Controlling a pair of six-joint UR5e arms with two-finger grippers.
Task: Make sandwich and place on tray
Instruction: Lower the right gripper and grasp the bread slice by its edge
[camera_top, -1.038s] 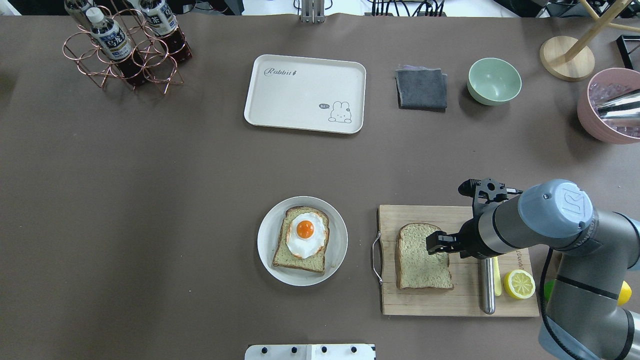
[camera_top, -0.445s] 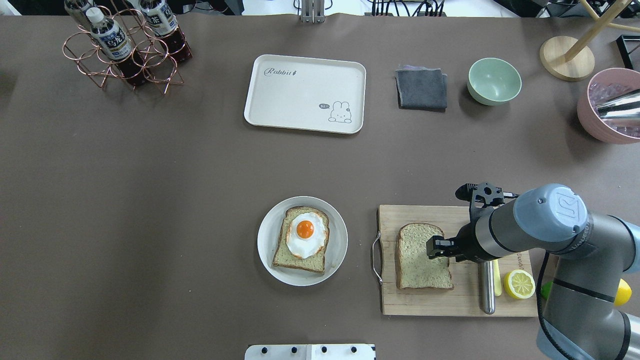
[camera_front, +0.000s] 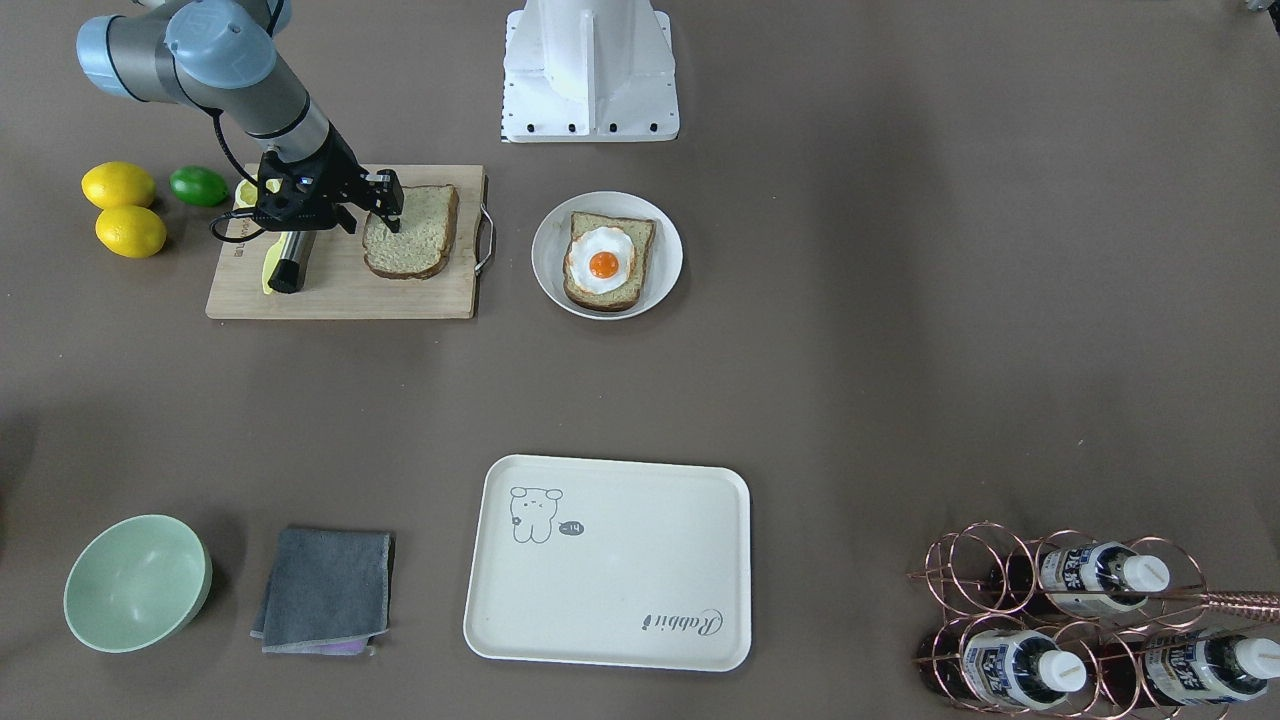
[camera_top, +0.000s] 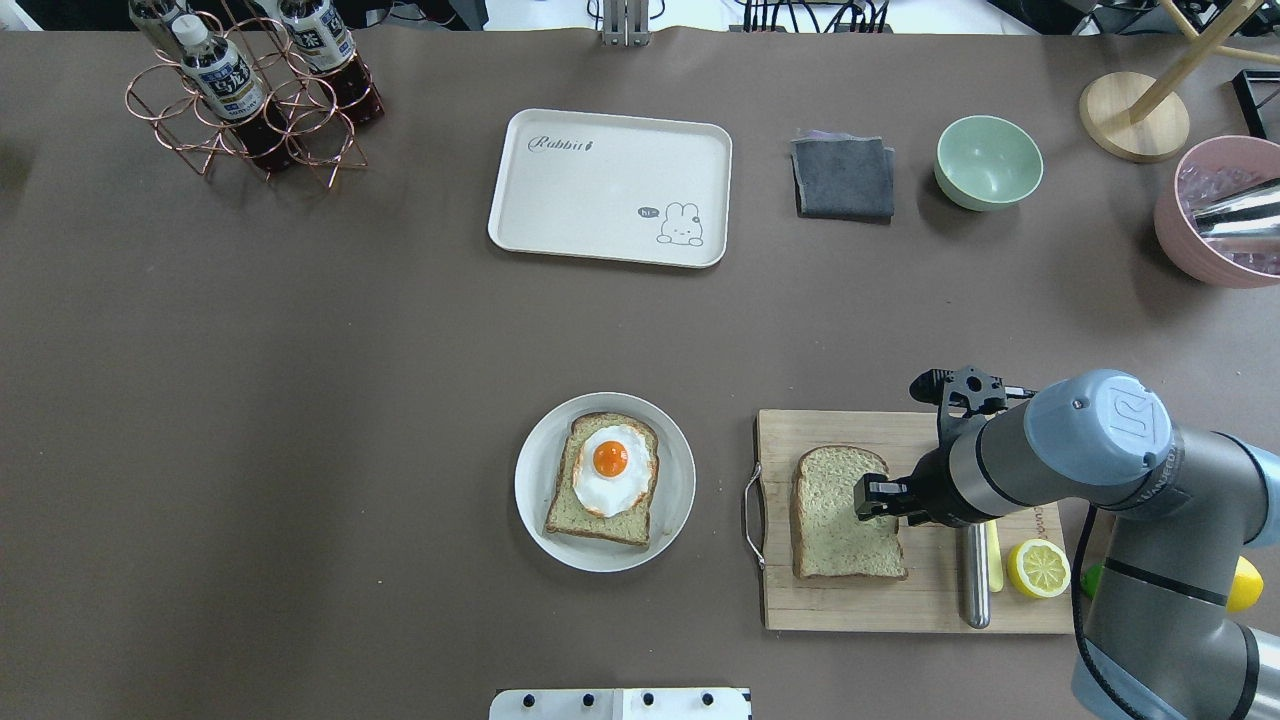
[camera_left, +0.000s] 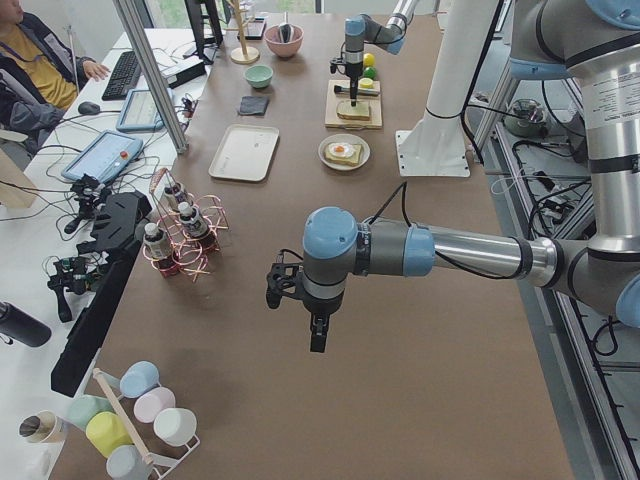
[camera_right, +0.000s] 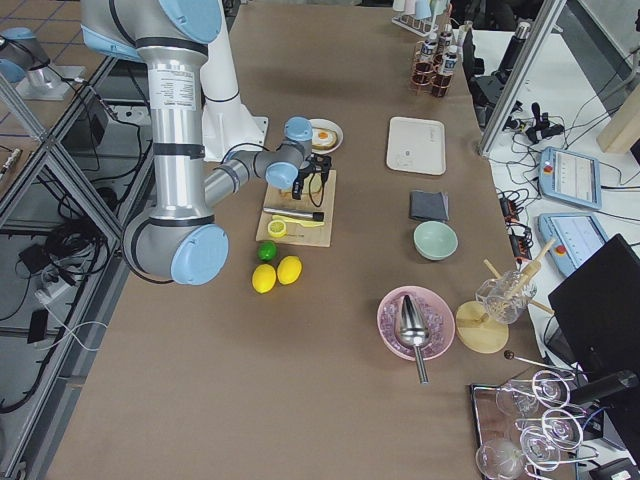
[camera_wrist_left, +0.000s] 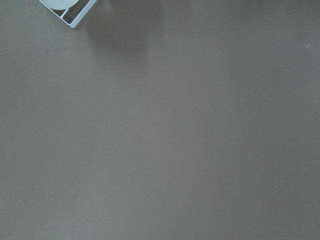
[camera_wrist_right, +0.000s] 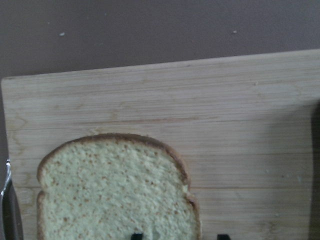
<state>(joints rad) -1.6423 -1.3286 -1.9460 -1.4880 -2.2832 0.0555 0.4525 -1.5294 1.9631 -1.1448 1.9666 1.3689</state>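
One tan bread slice (camera_top: 838, 520) lies flat on the wooden cutting board (camera_top: 920, 600). My right gripper (camera_top: 872, 497) hangs low over the slice's right edge. In the right wrist view the gripper (camera_wrist_right: 179, 236) is open, its dark fingertips (camera_wrist_right: 136, 235) straddling the crust of the slice (camera_wrist_right: 115, 190). A second slice topped with the fried egg (camera_top: 610, 468) rests on the round white plate (camera_top: 530, 500). The cream tray (camera_top: 610, 185) sits bare at the far middle. My left gripper (camera_left: 315, 330) shows only in the exterior left view, over bare table; I cannot tell whether it is open or shut.
A metal-handled knife (camera_top: 974, 580) and a lemon half (camera_top: 1038, 568) lie on the board beside my right wrist. Whole lemons (camera_front: 120, 185) and a lime (camera_front: 198, 186) sit off the board. Far side: grey cloth (camera_top: 845, 178), green bowl (camera_top: 988, 160), pink bowl (camera_top: 1215, 215), bottle rack (camera_top: 250, 90).
My right gripper has shifted slightly toward the robot and sunk lower over the bread slice's right edge. The bread, plate and tray have not moved.
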